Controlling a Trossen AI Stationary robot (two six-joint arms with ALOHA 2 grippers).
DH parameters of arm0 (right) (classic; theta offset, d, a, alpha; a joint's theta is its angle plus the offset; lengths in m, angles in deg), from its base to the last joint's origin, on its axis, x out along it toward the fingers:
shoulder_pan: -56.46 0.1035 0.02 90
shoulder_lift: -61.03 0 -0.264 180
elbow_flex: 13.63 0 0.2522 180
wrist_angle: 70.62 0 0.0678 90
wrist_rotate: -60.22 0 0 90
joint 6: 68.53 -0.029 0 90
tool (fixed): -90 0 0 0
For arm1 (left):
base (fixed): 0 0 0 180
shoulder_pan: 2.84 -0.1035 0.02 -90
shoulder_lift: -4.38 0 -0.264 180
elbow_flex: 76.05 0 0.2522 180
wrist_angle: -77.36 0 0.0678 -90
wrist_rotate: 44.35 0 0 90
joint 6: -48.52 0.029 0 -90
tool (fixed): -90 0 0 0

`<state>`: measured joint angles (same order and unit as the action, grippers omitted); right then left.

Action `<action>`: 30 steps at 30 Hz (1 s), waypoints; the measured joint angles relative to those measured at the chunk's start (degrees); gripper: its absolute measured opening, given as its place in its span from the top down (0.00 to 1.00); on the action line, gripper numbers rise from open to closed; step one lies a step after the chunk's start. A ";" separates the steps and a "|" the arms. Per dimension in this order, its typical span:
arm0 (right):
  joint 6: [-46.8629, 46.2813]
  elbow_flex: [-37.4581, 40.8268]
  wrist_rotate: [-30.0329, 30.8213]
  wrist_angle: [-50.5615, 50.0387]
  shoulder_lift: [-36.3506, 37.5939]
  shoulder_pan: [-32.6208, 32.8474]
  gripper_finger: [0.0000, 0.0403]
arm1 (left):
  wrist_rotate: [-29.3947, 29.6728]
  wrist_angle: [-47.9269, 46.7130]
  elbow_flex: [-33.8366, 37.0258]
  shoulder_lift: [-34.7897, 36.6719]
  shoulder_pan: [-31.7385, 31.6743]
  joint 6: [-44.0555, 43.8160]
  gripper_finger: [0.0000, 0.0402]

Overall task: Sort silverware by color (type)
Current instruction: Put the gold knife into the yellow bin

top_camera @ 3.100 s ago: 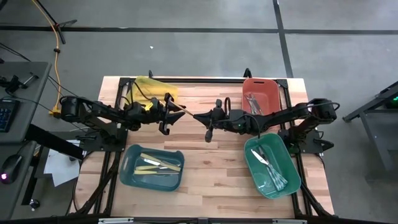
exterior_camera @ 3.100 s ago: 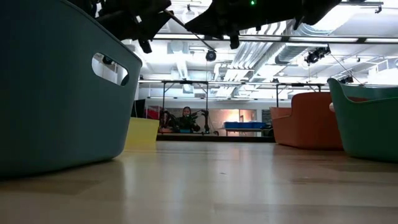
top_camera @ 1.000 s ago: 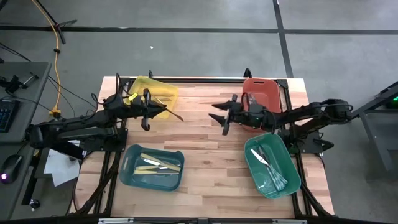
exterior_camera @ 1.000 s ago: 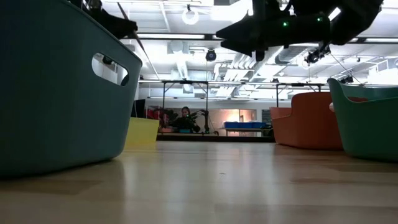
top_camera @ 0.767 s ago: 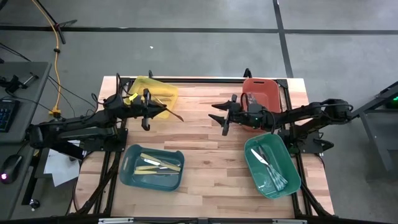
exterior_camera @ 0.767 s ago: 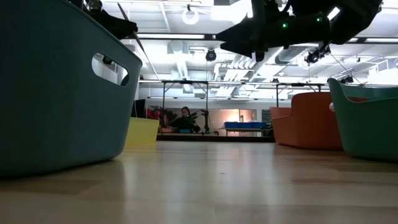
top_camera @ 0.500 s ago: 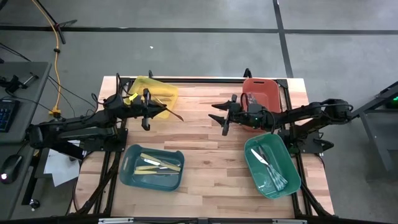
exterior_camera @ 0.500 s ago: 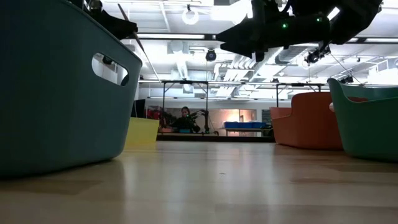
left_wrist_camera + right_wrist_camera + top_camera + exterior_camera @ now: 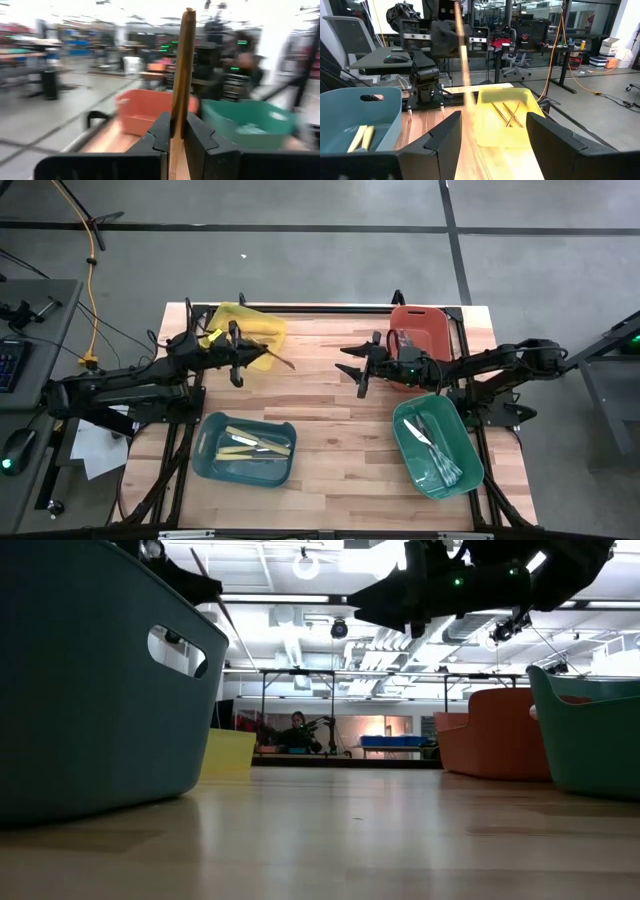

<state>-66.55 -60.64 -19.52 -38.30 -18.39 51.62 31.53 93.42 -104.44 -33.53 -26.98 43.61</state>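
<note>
Nearest the desk's (image 9: pixel 330 440) front edge, the blue bin (image 9: pixel 245 448) holds cream utensils and the green bin (image 9: pixel 440 445) holds silver ones. Farther back, my left tool (image 9: pixel 262 360) is clamped on a gold-tan utensil (image 9: pixel 278 362) beside the yellow bin (image 9: pixel 248 330). My right tool (image 9: pixel 350 363) hovers with fingers spread, empty, near the red bin (image 9: pixel 418 330).
</note>
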 joint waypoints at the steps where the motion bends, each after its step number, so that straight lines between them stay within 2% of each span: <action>1: 0.00 0.00 0.00 0.00 0.00 0.00 0.49 | 2.42 -0.14 0.00 0.00 0.08 0.56 0.96; 3: 0.00 0.00 0.00 -0.09 0.00 0.00 0.49 | 10.12 -1.41 0.00 0.00 0.66 2.85 0.96; 9: -0.03 0.00 0.00 -1.23 0.00 0.00 0.49 | 39.44 -9.59 0.01 -0.59 2.74 13.08 0.96; 13: -0.56 0.00 0.02 -1.71 0.00 0.00 0.49 | 51.32 -11.02 0.00 -1.15 2.85 15.12 0.96; 15: -0.61 0.00 0.04 -2.27 0.00 0.00 0.49 | 56.20 -14.60 -0.70 -1.97 2.25 15.08 0.96; 17: -0.68 0.00 0.02 -2.56 -0.01 0.00 0.49 | 59.09 -21.11 -3.01 -3.14 1.14 13.24 0.96; 22: -3.27 0.00 0.04 -2.64 -0.02 0.00 0.49 | 59.53 -35.52 -9.23 -9.46 -1.67 6.17 0.96; 27: -3.57 0.00 0.07 -3.52 -0.02 0.00 0.49 | 59.45 -37.79 -11.46 -16.90 -3.76 7.22 0.96; 30: -5.24 -0.02 0.07 -4.61 -0.02 0.00 0.49 | 56.71 -38.48 -15.14 -20.58 -5.08 9.37 0.96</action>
<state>-71.79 -60.67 -19.45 -42.91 -18.41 51.62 88.25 54.94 -119.59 -54.11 -32.07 52.98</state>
